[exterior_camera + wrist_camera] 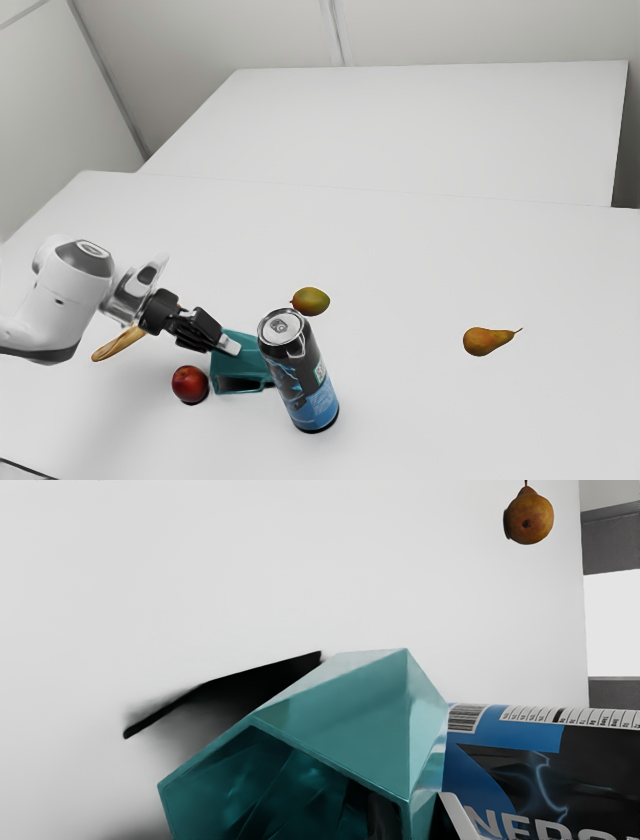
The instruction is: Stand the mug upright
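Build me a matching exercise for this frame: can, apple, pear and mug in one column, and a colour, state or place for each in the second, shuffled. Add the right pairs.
Things:
1. Can
2. Apple
3. Pear
4. Mug

Colour, state or place:
A. Teal, with flat, angular faces
B. Farthest of the four toward the exterior view's right
C. Standing upright, blue and black
D. Red and round

Right pairs: 1-C, 2-D, 3-B, 4-A
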`<state>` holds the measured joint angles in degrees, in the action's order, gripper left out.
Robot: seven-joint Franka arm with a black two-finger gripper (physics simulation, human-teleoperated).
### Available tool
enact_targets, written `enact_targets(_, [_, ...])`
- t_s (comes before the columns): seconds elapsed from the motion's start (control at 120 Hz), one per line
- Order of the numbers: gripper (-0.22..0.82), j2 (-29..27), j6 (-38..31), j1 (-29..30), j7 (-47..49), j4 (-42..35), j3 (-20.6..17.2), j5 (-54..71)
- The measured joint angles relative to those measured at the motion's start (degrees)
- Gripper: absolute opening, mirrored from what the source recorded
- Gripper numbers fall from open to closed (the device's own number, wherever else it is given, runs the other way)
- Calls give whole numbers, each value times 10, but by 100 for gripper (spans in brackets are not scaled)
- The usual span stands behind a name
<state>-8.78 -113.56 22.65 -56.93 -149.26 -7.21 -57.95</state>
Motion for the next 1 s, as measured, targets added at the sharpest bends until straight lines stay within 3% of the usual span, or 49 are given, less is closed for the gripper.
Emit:
enact_targets(0.25, [-16, -7, 2, 0, -12, 0, -5, 1])
enact_targets(0.542, [-18, -36, -8, 2, -15, 21, -52, 18])
enact_targets(0.817, [-18, -53, -81, 9, 24, 55, -130, 190])
enact_targets(1.0, [-18, -53, -125, 10, 67, 64, -161, 313])
